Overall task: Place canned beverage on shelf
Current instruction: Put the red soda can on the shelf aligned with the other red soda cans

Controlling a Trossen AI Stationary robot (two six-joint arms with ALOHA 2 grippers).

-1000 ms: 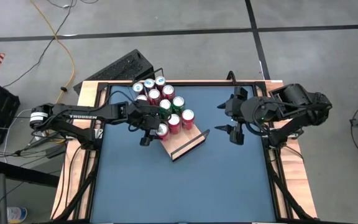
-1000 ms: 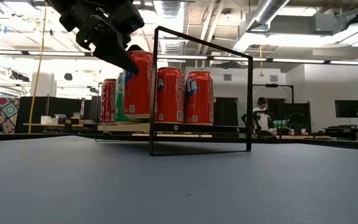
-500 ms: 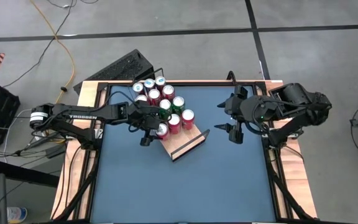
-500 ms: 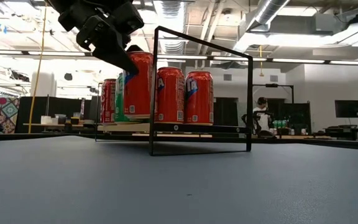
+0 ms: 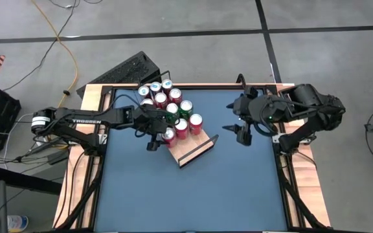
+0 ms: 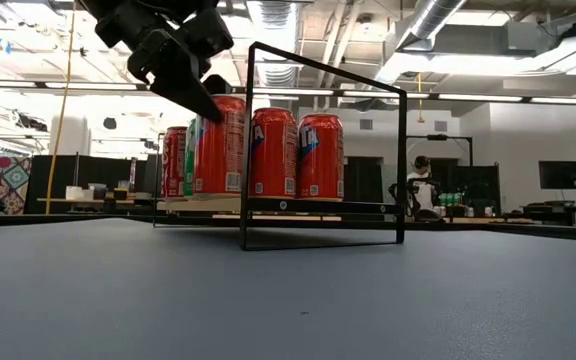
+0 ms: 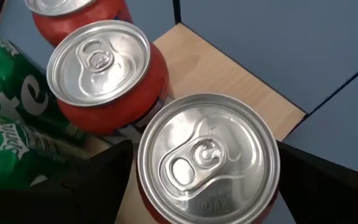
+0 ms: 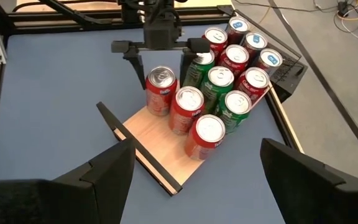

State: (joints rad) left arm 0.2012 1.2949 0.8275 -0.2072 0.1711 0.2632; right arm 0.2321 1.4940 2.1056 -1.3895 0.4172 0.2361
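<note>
The shelf (image 5: 198,146) is a light-wood board with a thin black rail (image 5: 199,150) at its near end, standing at the table's far middle. Several red and green cans stand on it in rows. The nearest-left red can (image 5: 168,134) stands upright on the board (image 7: 229,81). My left gripper (image 5: 160,140) is above this can, open. Its fingers stand on either side of the can's top (image 7: 207,158), with a thin gap showing at one finger (image 7: 104,180). My right gripper (image 5: 234,124) hovers open and empty to the right of the shelf.
More cans (image 5: 155,90) crowd the far left end of the rows, near the table's far edge. The black end rail (image 6: 323,150) stands upright in front of the cans in the low view. Bare blue table (image 5: 193,194) lies near of the shelf. A large black box lies beyond the far edge.
The red can under my left gripper has sunk a little and now stands on the board level with its neighbours. In the low view the left finger still shows across the can's top. My right gripper has shifted slightly toward the table's far edge.
</note>
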